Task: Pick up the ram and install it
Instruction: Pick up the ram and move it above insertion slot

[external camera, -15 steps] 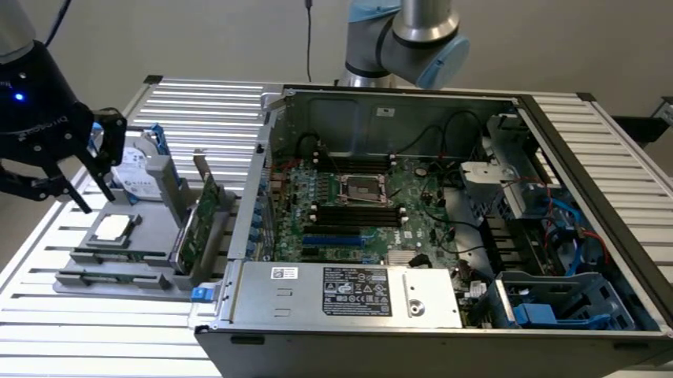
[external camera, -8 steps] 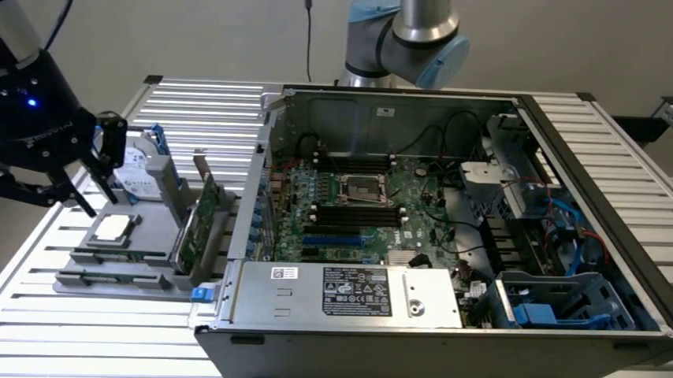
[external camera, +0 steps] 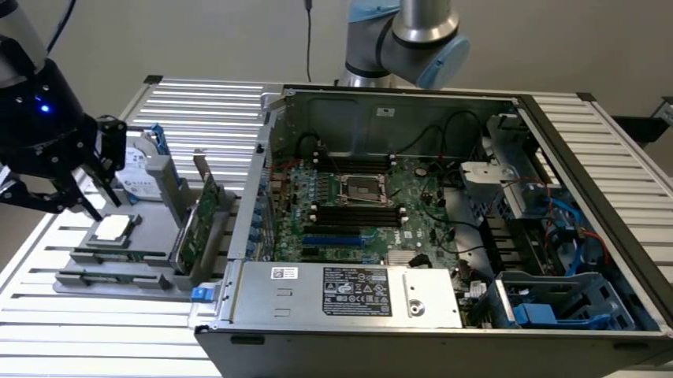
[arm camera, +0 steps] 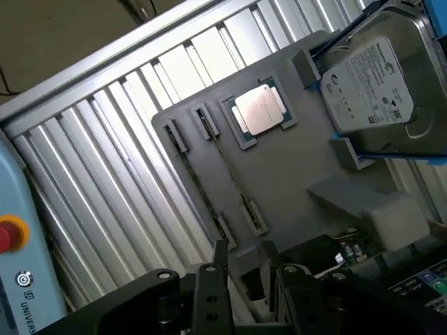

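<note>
Two ram sticks stand on edge in holders on the grey tray (external camera: pixel 147 216) at the exterior view's left; the ram (external camera: pixel 118 257) nearer the CPU shows as a thin dark-green strip. In the wrist view the same ram (arm camera: pixel 227 167) is a narrow line between two end clips, with its twin beside it. My gripper (external camera: pixel 94 197) hovers above the ram sticks, near their ends on the case's side. In the wrist view the gripper (arm camera: pixel 244 262) is open, with only the tray showing between its fingers (arm camera: pixel 220 259).
A CPU (arm camera: pixel 262 110) lies on the tray. A hard drive (arm camera: pixel 370 84) in a blue bracket and an upright green expansion card (external camera: pixel 200 224) stand there too. The open computer case (external camera: pixel 347 303) fills the right, its black motherboard slots (external camera: pixel 358 213) exposed. A pendant's red button (arm camera: pixel 7 234) sits beyond the slatted table.
</note>
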